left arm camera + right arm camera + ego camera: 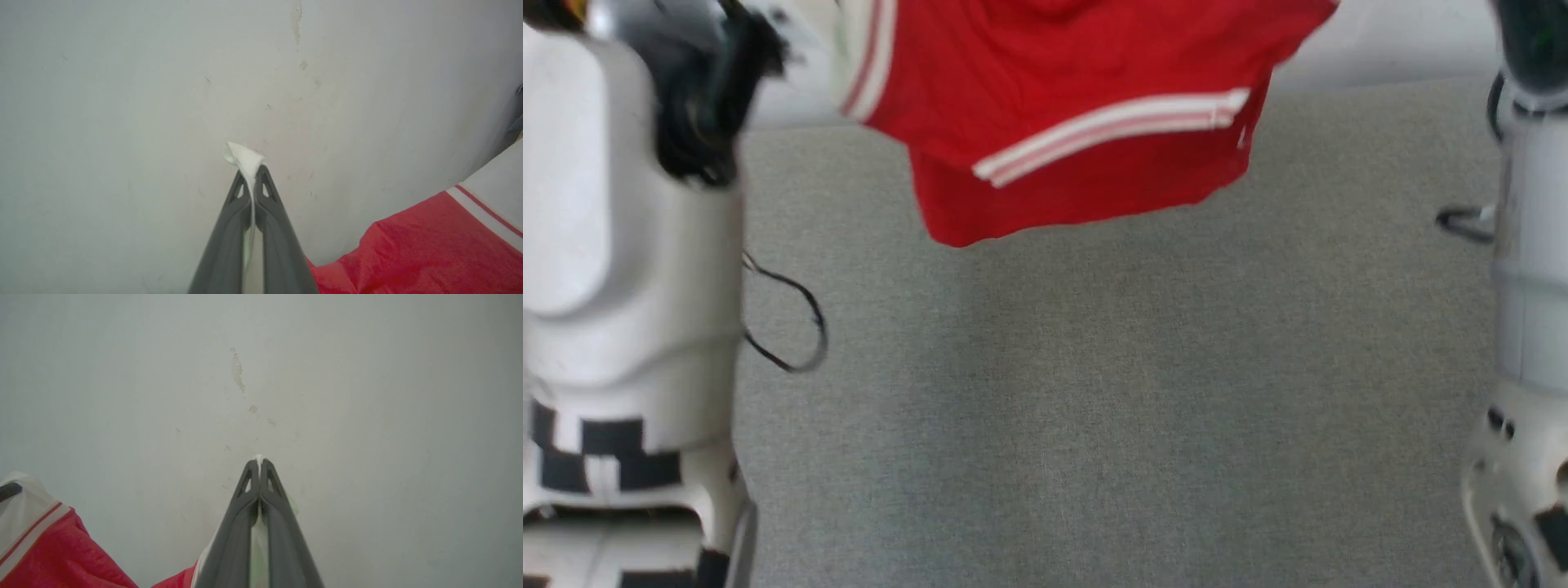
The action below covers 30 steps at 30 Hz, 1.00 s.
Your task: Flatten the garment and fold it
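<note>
A flat grey surface (1094, 408) with a fine woven, felt-like texture fills the lower head view (desk top or floor, I cannot tell which). Both wrist views face a pale, smooth painted wall (122, 102) marked with small chips and flecks. Two pale, glossy, rounded plastic forearms frame the head view, the left forearm (621, 245) with black square markings near its base and the right forearm (1531, 286) at the far edge. Between them, at the top of that view, hangs the garment (1078, 98), a soft red matte jersey-knit shirt with white bands of red-striped trim (1111, 131). Its lower edge droops in loose folds, slightly blurred. The left pincer (250, 171) has long dark grey tapered fingers pressed together on a thin peak of the shirt's white cloth, which pokes out past the tips, with red fabric bunched to one side below. The right pincer (259, 463) is likewise clamped, with a sliver of white cloth showing at its tips and between the fingers. A thin black cable (805, 327) loops out beside the left forearm.
</note>
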Motion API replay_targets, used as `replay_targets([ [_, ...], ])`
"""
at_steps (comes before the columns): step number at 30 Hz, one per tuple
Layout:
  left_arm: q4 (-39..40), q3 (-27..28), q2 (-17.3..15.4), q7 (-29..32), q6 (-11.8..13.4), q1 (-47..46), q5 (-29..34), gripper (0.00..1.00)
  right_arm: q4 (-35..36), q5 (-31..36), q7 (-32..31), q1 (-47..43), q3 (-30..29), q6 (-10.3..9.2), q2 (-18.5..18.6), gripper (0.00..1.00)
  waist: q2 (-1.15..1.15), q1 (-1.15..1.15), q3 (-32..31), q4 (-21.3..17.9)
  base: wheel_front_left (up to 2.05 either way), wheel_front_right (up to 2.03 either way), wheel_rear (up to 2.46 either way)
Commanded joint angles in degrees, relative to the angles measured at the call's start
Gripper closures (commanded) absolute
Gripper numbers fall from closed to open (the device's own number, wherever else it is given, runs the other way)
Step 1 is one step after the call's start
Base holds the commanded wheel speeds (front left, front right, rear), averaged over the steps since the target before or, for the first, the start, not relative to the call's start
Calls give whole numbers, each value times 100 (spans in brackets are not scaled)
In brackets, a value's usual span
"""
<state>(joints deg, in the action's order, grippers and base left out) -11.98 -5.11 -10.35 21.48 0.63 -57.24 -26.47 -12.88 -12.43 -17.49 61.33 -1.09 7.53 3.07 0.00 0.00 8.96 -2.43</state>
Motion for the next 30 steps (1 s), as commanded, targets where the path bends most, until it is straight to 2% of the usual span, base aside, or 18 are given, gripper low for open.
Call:
replay_targets([
  [1, -100, 26, -74, 30, 42, -181, 74, 100, -127, 93, 50, 220, 19, -4, -16, 100, 0, 0, 139, -83, 0, 0, 0],
  [8, -753, 131, -258, -23, 207, -1268, 217, 100, -1152, 606, 293, 1432, -34, -4, -18, 100, 0, 0, 695, -213, 0, 0, 0],
  [17, -1270, 50, -142, -622, 135, -2368, 304, 100, -2207, 1183, 740, 2640, -134, -4, -19, 100, 0, 0, 1649, -276, 0, 0, 0],
  [25, -1716, 149, -42, -1310, -62, -3137, 155, 100, -2512, 1869, 958, 3445, -182, -4, -19, 100, 0, 0, 2474, -201, 0, 0, 0],
  [30, -2019, 227, -56, -1834, -275, -3333, 53, 100, -2661, 2355, 1140, 3612, -471, -4, -19, 100, 0, 0, 2849, -38, 0, 0, 0],
])
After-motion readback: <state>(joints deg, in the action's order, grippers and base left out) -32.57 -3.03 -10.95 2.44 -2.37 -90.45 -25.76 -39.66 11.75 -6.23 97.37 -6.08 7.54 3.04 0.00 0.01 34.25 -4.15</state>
